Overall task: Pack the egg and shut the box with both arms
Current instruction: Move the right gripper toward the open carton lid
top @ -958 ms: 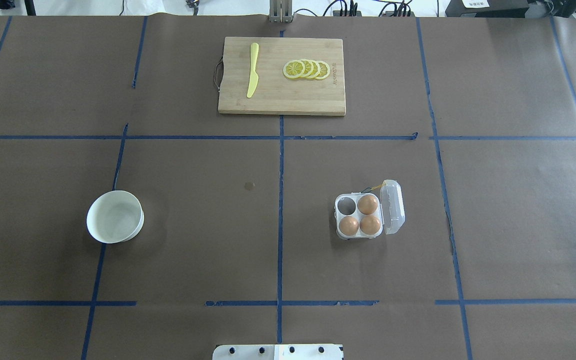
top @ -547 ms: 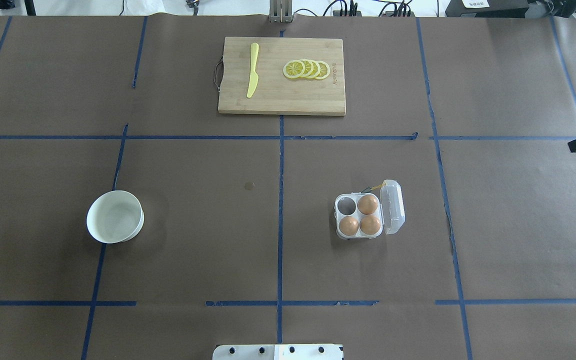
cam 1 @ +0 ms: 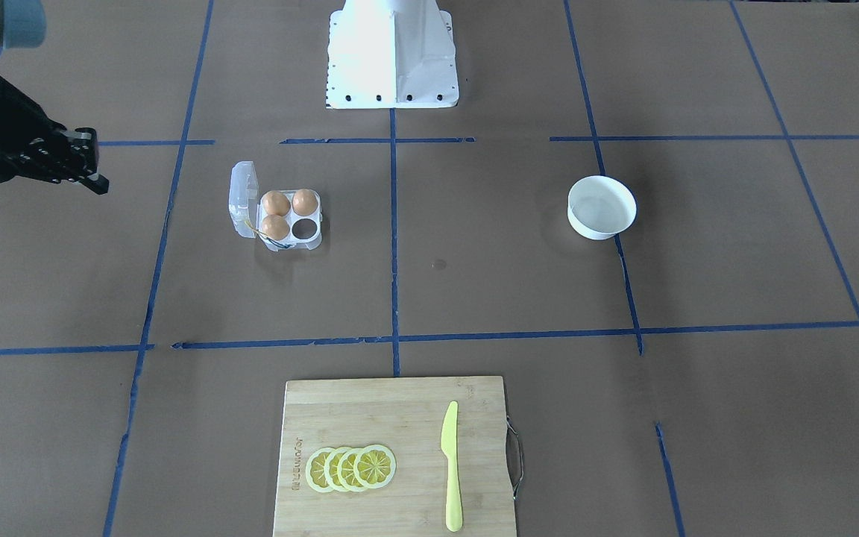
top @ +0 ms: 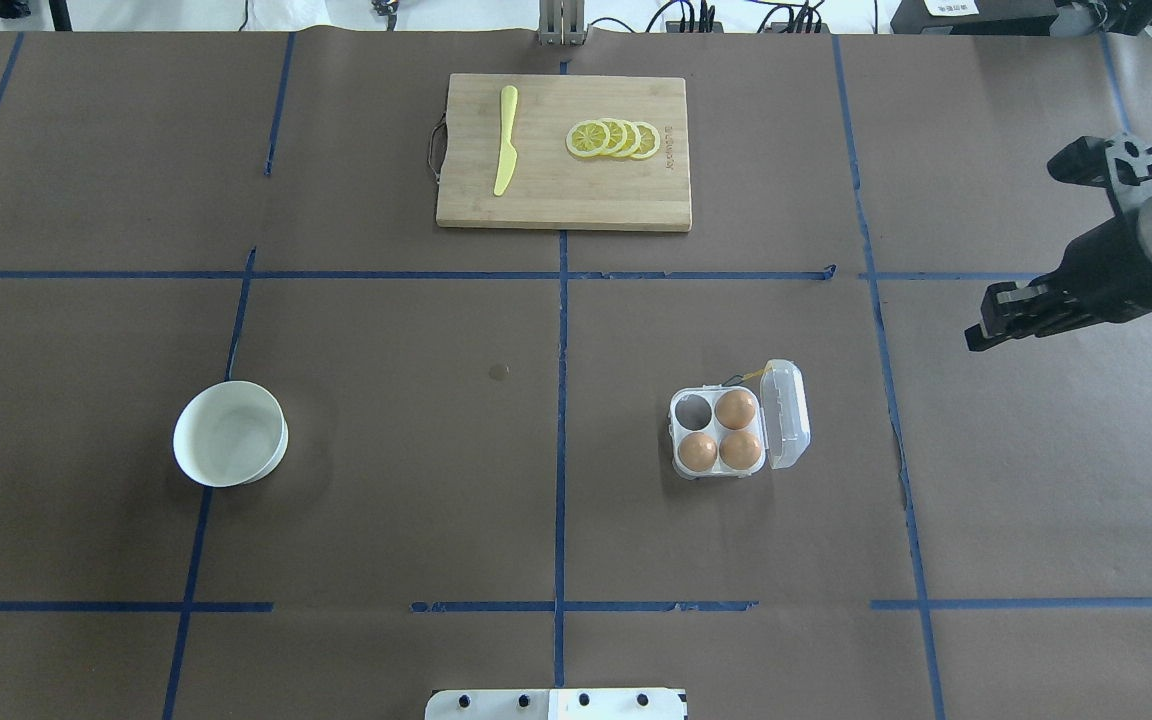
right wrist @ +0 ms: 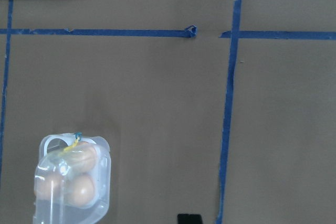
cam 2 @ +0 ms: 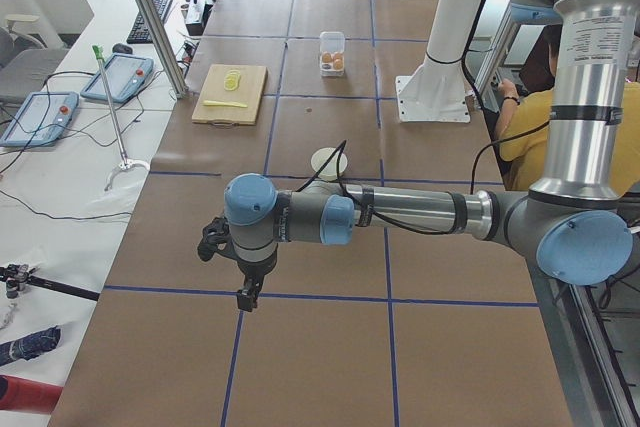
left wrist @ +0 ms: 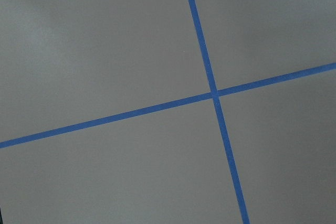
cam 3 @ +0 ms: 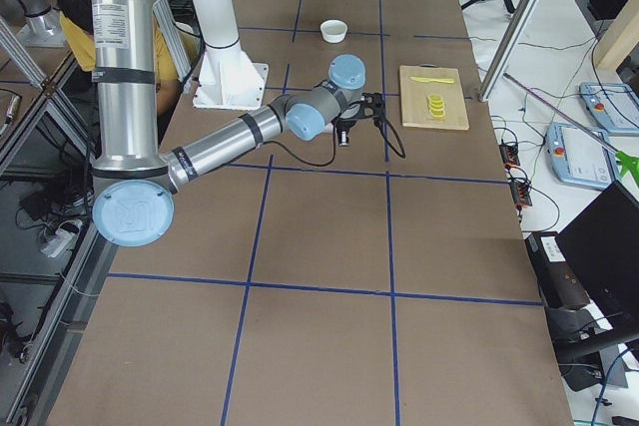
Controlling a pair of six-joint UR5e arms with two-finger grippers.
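Note:
The clear box (top: 693, 408) stands open right of the table's middle, its lid (top: 787, 415) folded out to the right. Three orange-brown eggs (top: 735, 408) fill three cells; the far-left cell is empty. No loose egg shows. The box also shows in the front view (cam 1: 304, 221) and low left in the right wrist view (right wrist: 52, 145). My right gripper (top: 981, 325) hovers well to the right of the box and apart from it; one dark tip at the wrist view's bottom edge suggests shut jaws. My left gripper (cam 2: 245, 297) hangs over bare table far to the left; I cannot tell its state.
A white round bowl (top: 230, 433) stands at the left and looks empty. A wooden cutting board (top: 563, 200) with a yellow knife (top: 505, 140) and lemon slices (top: 613, 138) lies at the far middle. The white pedestal (cam 1: 392, 52) stands at the near edge.
My right arm has come in from the right edge and moved leftward toward the box. The box, eggs and bowl have not moved.

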